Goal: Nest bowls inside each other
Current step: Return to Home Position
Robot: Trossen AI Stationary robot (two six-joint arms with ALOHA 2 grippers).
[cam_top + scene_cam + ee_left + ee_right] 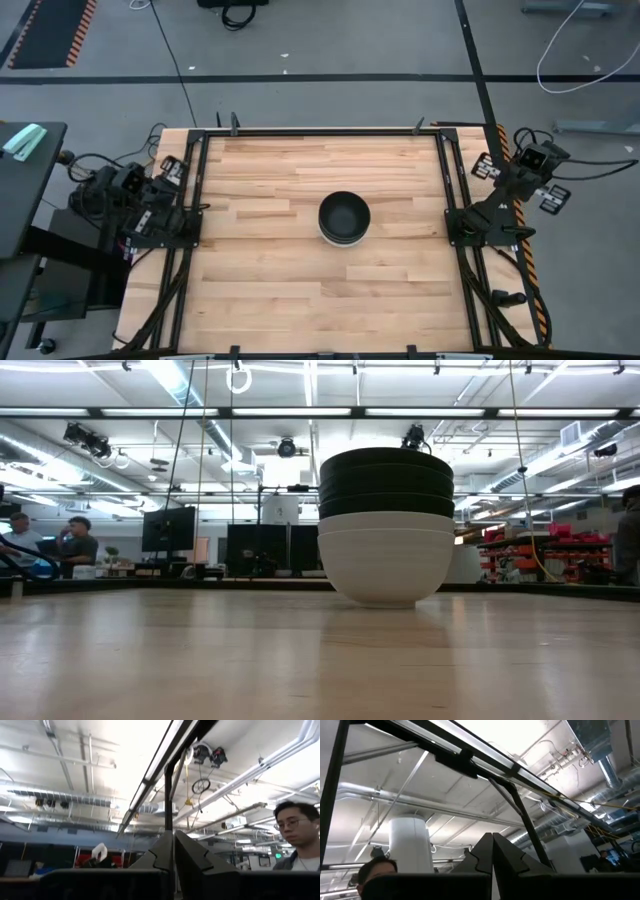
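Note:
The bowls (344,218) stand nested in one stack at the middle of the table. In the low view, two white bowls (386,565) are at the bottom, the lowest resting on its base on the wood. Four glossy black bowls (386,480) sit inside them on top. My left arm (140,205) is drawn back at the table's left edge. Its gripper (173,847) is shut, holds nothing and points up at the ceiling. My right arm (505,200) is drawn back at the right edge, and its gripper (492,847) is likewise shut on nothing and tilted upward.
A black metal frame (320,131) runs along the table's edges. Bare wood (260,280) lies all around the stack. Seated people (75,540) show in the room beyond the table, and a person (297,837) appears in the left wrist view.

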